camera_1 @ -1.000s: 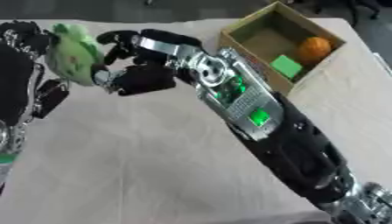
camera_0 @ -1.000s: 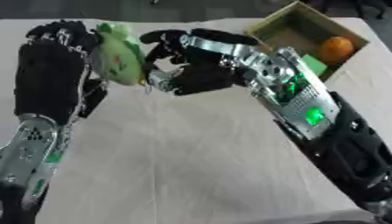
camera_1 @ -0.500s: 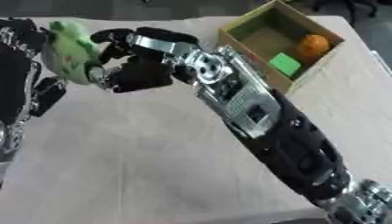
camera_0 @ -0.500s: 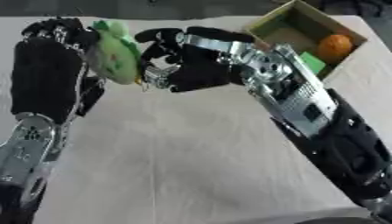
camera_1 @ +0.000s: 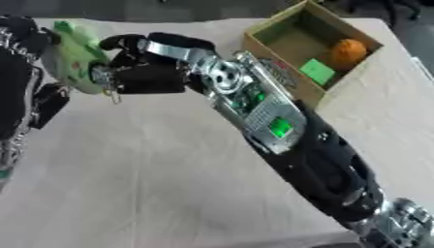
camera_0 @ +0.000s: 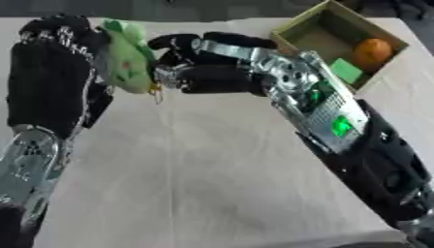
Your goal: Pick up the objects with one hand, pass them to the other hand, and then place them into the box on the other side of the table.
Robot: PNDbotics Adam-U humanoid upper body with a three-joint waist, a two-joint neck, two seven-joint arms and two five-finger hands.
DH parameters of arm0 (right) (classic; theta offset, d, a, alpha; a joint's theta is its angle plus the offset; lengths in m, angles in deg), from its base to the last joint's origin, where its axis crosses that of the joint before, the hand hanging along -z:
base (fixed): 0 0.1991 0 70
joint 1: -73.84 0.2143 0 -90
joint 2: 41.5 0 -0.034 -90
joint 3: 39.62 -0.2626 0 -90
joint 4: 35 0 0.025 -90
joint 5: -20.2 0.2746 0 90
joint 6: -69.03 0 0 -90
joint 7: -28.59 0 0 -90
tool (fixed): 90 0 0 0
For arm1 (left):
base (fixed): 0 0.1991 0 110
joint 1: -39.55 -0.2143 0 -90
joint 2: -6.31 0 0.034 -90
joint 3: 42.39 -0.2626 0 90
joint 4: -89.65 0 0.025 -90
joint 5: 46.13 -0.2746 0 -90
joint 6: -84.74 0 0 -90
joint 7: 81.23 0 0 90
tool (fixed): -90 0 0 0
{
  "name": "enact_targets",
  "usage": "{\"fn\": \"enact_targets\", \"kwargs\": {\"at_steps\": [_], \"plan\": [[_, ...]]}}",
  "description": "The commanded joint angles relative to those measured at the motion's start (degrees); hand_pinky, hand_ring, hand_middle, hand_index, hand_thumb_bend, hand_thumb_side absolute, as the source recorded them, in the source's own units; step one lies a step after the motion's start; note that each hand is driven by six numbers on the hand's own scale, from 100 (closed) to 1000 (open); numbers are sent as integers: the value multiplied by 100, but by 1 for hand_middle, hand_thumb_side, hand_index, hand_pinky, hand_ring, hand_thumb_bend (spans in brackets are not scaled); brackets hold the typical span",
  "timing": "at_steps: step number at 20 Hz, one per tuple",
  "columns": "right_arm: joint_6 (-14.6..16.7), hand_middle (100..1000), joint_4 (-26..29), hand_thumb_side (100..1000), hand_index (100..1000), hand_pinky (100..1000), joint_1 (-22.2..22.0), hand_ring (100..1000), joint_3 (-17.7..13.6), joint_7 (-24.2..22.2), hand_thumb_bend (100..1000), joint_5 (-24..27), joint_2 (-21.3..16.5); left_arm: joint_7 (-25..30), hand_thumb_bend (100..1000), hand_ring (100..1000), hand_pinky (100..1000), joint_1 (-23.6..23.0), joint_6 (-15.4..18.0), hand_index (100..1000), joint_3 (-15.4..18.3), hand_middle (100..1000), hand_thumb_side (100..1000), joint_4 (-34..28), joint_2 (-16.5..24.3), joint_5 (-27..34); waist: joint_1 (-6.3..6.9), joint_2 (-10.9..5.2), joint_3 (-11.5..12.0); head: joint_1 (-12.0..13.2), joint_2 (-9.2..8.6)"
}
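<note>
Mid-handover: left hand (camera_0: pixel 51 82) holds the green soft toy (camera_0: pixel 127 60), open right hand (camera_0: pixel 208 72) reaches for it; box (camera_0: pixel 318 34) placement remains

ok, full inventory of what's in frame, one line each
soft toy: one, light green, held up between the two hands at upper left
box: one, cardboard, open, far right of the table
round fruit: one, orange, inside the box
small block: one, green, inside the box
tablecloth: one, off-white, covers the table
left hand: one, black, behind the toy, fingers up against it
right hand: one, black and silver, fingers open at the toy's right side
</note>
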Motion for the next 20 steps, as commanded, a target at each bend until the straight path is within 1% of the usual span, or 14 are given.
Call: {"fn": "enact_targets", "kwargs": {"at_steps": [1, 5, 11, 14, 16, 20], "plan": [[-162, 825, 75, 749, 1000, 1000, 79, 992, -4, -114, 100, 139, -6, 40, 428, 457, 429, 91, 14, 483, -1, 349, 100, -127, -18, -4, 24, -121, 11, -27, 22], [-284, 824, 75, 792, 1000, 1000, 76, 990, 30, -222, 100, 298, 7, 89, 431, 457, 429, 78, 24, 483, 8, 350, 100, -88, -63, -40, 23, -129, 18, -31, 25], [-369, 823, 75, 819, 1000, 1000, 85, 989, 40, -307, 100, 433, 15, 145, 446, 459, 431, 71, 34, 483, 3, 357, 100, -9, -120, -166, 25, -131, 21, -25, 29], [-375, 823, 75, 819, 1000, 1000, 100, 988, 48, -328, 100, 456, 20, 166, 448, 460, 432, 68, 34, 484, 0, 358, 100, 13, -122, -220, 22, -133, 14, -31, 38], [-376, 823, 75, 799, 1000, 1000, 101, 989, 51, -323, 100, 431, 20, 173, 450, 460, 433, 66, 36, 483, 0, 357, 100, 14, -120, -256, 17, -135, 6, -30, 39], [-294, 823, 75, 790, 1000, 1000, 68, 989, 45, -237, 100, 308, 15, 160, 452, 461, 433, 41, 35, 483, 8, 355, 100, -18, -86, -332, 6, -140, -15, -16, 46]]}}
